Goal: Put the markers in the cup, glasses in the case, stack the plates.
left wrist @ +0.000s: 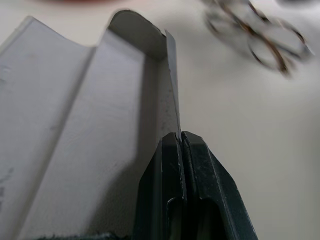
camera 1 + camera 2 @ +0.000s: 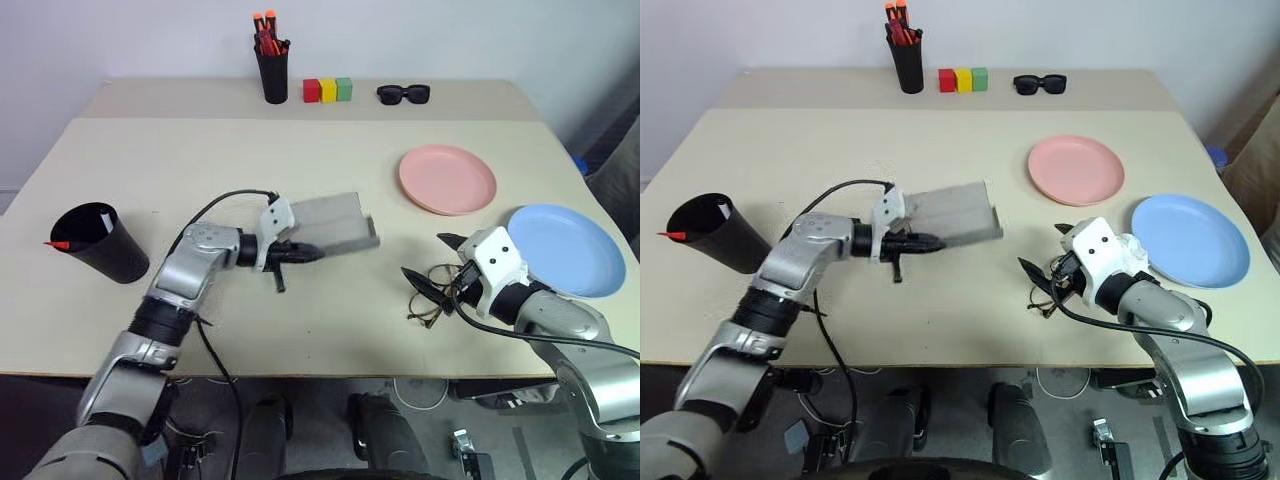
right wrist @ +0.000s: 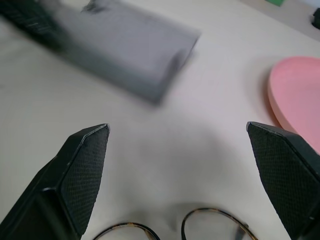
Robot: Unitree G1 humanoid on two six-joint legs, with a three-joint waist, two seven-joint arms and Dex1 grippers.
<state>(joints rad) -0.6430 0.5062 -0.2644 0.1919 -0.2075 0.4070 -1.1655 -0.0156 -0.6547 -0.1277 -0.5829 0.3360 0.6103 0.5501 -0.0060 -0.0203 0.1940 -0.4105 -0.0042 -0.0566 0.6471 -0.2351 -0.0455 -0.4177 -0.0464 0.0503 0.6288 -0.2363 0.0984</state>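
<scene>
On the beige table [image 2: 320, 330], near its middle, the grey case [image 2: 335, 225] is lying open, and its near edge is pinched between the closed fingers of the left gripper [image 2: 300, 255]; in the left wrist view the thin wall of the case is seen clamped right at the fingertips [image 1: 172, 150]. Toward the right front edge, the glasses [image 2: 435, 300] are resting on the table, just under the right gripper [image 2: 432, 262], whose fingers are spread wide apart with nothing held between them. The pink plate [image 2: 447, 179] and the blue plate [image 2: 566, 250] are set side by side on the right, apart and unstacked. At the left edge, the black cup [image 2: 98, 241] is upright, with a red-tipped marker [image 2: 58, 244] and a white one seen at its mouth. At the far edge, a pen holder [image 2: 272, 70], coloured blocks [image 2: 328, 90] and sunglasses [image 2: 404, 94] are lined up.
</scene>
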